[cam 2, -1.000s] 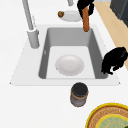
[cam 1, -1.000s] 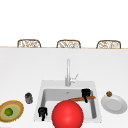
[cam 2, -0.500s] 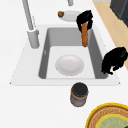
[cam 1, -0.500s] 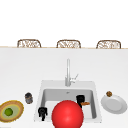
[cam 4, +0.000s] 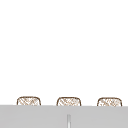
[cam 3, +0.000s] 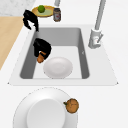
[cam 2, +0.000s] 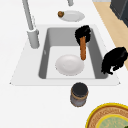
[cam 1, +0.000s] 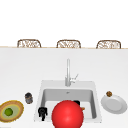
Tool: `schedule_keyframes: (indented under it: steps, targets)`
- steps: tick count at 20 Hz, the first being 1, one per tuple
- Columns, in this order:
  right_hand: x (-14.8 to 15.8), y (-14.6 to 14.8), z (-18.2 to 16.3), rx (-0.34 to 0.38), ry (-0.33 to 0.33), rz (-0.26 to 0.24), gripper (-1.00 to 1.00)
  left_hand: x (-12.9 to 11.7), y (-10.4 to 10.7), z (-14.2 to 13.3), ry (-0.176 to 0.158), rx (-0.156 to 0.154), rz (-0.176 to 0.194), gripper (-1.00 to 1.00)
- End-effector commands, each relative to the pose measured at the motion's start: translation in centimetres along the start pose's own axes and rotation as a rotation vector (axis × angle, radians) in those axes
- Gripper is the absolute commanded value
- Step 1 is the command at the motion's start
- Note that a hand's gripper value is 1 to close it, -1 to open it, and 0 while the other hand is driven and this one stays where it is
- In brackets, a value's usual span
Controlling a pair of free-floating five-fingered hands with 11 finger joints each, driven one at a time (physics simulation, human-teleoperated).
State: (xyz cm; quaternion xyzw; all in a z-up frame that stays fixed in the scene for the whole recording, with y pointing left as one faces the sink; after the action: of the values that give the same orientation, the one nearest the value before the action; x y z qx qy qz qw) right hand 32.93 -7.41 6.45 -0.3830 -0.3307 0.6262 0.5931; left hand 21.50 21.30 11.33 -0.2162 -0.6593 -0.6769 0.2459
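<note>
My right hand [cam 2: 83, 33] hangs over the sink basin [cam 2: 51, 37], fingers curled round the top of a brown stick [cam 2: 83, 50] that points down beside a white dish [cam 2: 69, 65] on the basin floor. The right side view shows the same hand [cam 3: 42, 47] with the brown stick [cam 3: 41, 58] just left of the white dish [cam 3: 58, 67]. In the front view the right hand [cam 1: 76, 102] peeks out behind a big red ball [cam 1: 67, 115]. My left hand [cam 1: 42, 112] floats idle above the sink's front left rim, fingers relaxed and drooping, holding nothing.
A tall faucet [cam 1: 68, 72] stands behind the basin. A dark jar [cam 1: 28, 98] and a yellow-green plate with a lime [cam 1: 10, 111] sit on the left counter. On the right is a white plate [cam 1: 114, 104] with a small brown thing [cam 1: 109, 94] at its rim.
My right hand has carried the brown stick from the sink's right rim leftward and down into the basin, next to the white dish. The left hand has stayed put.
</note>
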Motion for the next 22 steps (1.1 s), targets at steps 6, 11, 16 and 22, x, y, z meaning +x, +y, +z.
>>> schedule_keyframes:
  steps: [6,11,16,22]
  targets:
    - [1.5,2.7,-5.1,0.025,0.082,-0.045,1.0,0.0,0.0,0.0,0.0,0.0,0.0,0.0]
    - [2.1,4.2,-8.0,0.026,0.074,-0.065,1.0,0.0,0.0,0.0,0.0,0.0,0.0,0.0]
    - [2.6,6.2,-11.3,0.028,0.091,-0.051,1.0,0.0,0.0,0.0,0.0,0.0,0.0,0.0]
    - [3.4,8.1,-15.1,0.029,0.103,-0.04,1.0,0.0,0.0,0.0,0.0,0.0,0.0,0.0]
